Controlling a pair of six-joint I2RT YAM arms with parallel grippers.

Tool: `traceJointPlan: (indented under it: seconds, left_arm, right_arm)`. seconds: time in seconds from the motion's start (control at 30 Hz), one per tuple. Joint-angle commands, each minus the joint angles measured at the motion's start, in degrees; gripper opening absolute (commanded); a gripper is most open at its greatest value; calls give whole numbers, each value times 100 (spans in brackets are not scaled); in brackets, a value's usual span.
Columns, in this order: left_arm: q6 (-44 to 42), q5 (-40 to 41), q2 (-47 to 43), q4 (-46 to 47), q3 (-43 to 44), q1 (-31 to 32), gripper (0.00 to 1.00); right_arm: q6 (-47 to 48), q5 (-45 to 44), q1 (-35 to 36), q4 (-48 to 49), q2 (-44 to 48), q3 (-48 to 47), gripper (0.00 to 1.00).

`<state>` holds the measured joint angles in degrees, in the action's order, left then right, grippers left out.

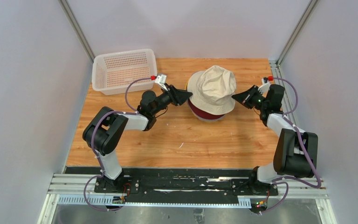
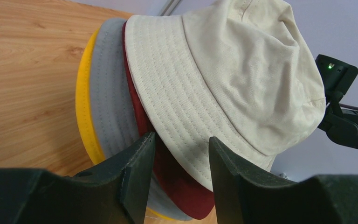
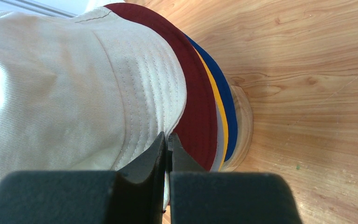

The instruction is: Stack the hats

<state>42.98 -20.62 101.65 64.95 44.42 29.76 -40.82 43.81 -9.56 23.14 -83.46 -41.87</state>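
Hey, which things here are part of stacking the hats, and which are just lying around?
Job: beige hat, dark red hat, grey hat, yellow hat, navy hat, stacked; right hand pinching the beige brim; left hand open.
Lying about: white basket; clear stand under the stack.

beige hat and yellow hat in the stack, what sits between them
The dark red hat and, under it, the grey hat, clearest in the left wrist view.

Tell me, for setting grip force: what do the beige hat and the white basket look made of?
The beige hat: likely cotton twill, matte; diagonal weave, stitched brim rows, soft creases. The white basket: seemingly moulded plastic, smooth; evenly perforated thin walls.
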Motion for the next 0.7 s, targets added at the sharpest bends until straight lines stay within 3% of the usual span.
traceJointPlan:
  seconds: [0.0, 0.23, 0.47, 0.53, 0.67]
  left_arm:
    - [-19, -40, 138, 264, 154, 34, 51]
    - [91, -70, 298, 560, 181, 34, 51]
    - [813, -437, 904, 1964, 419, 30, 48]
    - [1024, -540, 1100, 2290, 511, 30, 41]
    - [1096, -584, 1230, 2338, 574, 30, 12]
  right_arm:
    - [188, -150, -45, -221, 93, -113, 0]
    - [197, -145, -45, -226, 102, -117, 0]
    - [228, -151, -45, -270, 93, -135, 0]
    - [236, -151, -46, -287, 98, -142, 0]
    - [258, -158, -45, -323, 111, -155, 0]
